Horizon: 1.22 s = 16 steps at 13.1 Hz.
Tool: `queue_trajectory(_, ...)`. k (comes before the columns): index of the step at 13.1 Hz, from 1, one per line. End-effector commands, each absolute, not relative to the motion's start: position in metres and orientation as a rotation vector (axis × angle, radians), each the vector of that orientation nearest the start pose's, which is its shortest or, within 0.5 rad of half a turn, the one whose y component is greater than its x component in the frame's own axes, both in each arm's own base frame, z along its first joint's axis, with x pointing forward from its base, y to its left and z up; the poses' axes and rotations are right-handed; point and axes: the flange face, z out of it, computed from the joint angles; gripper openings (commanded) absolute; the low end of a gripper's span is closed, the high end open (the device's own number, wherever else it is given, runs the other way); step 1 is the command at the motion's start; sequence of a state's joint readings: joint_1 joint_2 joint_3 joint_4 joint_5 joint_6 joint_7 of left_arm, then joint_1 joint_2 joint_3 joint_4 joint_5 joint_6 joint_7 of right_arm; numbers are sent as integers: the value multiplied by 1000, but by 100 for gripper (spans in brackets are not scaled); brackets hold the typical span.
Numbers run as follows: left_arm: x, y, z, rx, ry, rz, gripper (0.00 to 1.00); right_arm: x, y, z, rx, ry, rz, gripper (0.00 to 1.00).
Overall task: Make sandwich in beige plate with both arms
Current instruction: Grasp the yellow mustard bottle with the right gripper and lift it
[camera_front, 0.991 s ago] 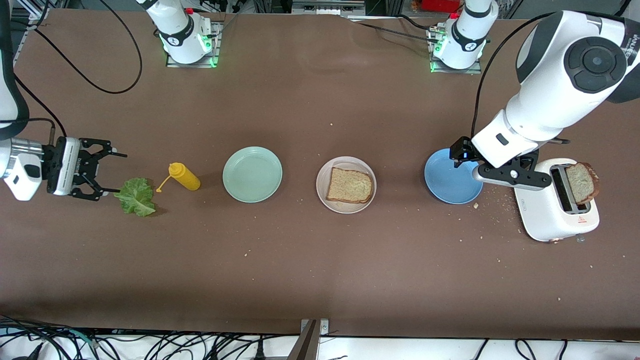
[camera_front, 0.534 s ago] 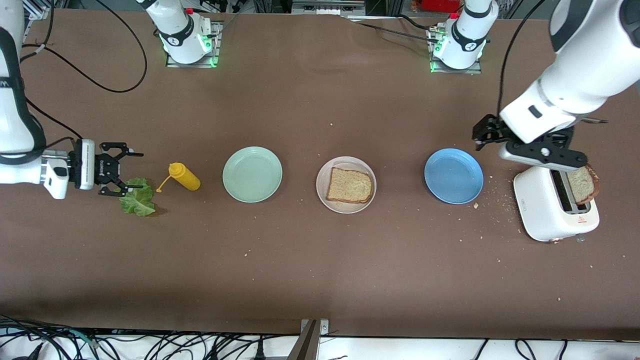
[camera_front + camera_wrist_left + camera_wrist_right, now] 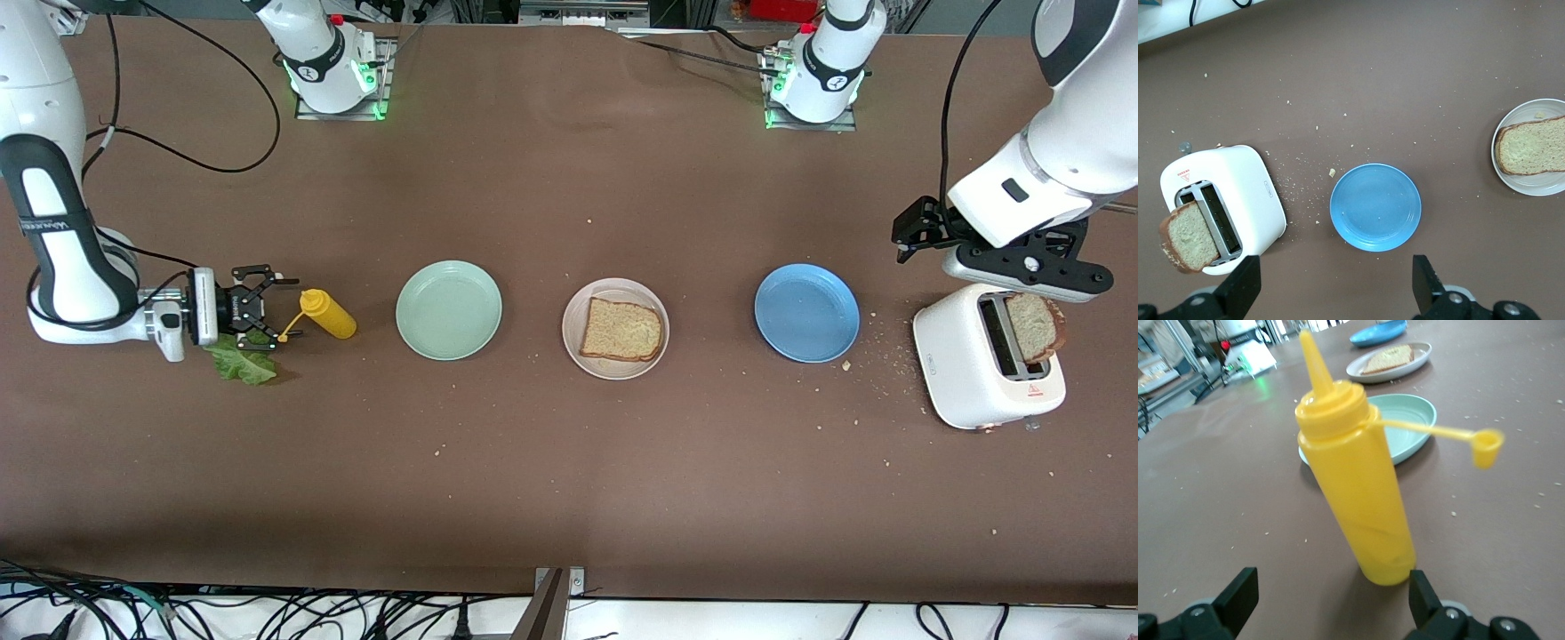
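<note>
The beige plate (image 3: pixel 659 342) sits mid-table with one slice of brown toast (image 3: pixel 622 329) on it; both also show in the left wrist view, plate (image 3: pixel 1511 183) and toast (image 3: pixel 1531 145). A second slice (image 3: pixel 1034 325) stands in the white toaster (image 3: pixel 965 369). The green lettuce leaf (image 3: pixel 242 366) lies at the right arm's end, partly under the right gripper (image 3: pixel 281 308). That gripper is open, low over the leaf, its fingers reaching the yellow bottle (image 3: pixel 1358 500). The left gripper (image 3: pixel 1022 269) is open and empty, up over the toaster's farther edge (image 3: pixel 1331 293).
A yellow squeeze bottle (image 3: pixel 327 314) with its cap hanging open stands beside the lettuce. A mint-green plate (image 3: pixel 449 309) and a blue plate (image 3: pixel 806 312) flank the beige plate. Crumbs lie between the blue plate and the toaster.
The right gripper has moved along the table over the lettuce up to the yellow bottle. The left gripper has moved off the blue plate toward the toaster.
</note>
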<state>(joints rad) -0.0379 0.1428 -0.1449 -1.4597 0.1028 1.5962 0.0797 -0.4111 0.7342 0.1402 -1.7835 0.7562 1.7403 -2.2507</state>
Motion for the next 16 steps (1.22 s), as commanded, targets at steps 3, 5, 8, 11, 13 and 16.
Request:
queue_trajectory(3,587,-89,608,-3040,411,-8,100,570,-85,124,-1449,-1472,-691,100)
queue_trajectory(5,587,-78,609,-3057,375,-2,100,571,-77,118,-1419,-1457,-740,100)
queue_trajectory(8,578,-81,610,-3072,211,44,100,570,-74,112,-1400,-1461,-761,100)
queue_trajectory(11,572,-82,609,-3071,182,57,100,572,-65,112,-1390,-1454,-777,100)
queue_trajectory(13,565,-81,611,-3068,180,55,100,575,-58,113,-1384,-1464,-774,100)
queue_trajectory(16,563,-79,608,-3121,160,72,100,576,-56,111,-1385,-1452,-784,99)
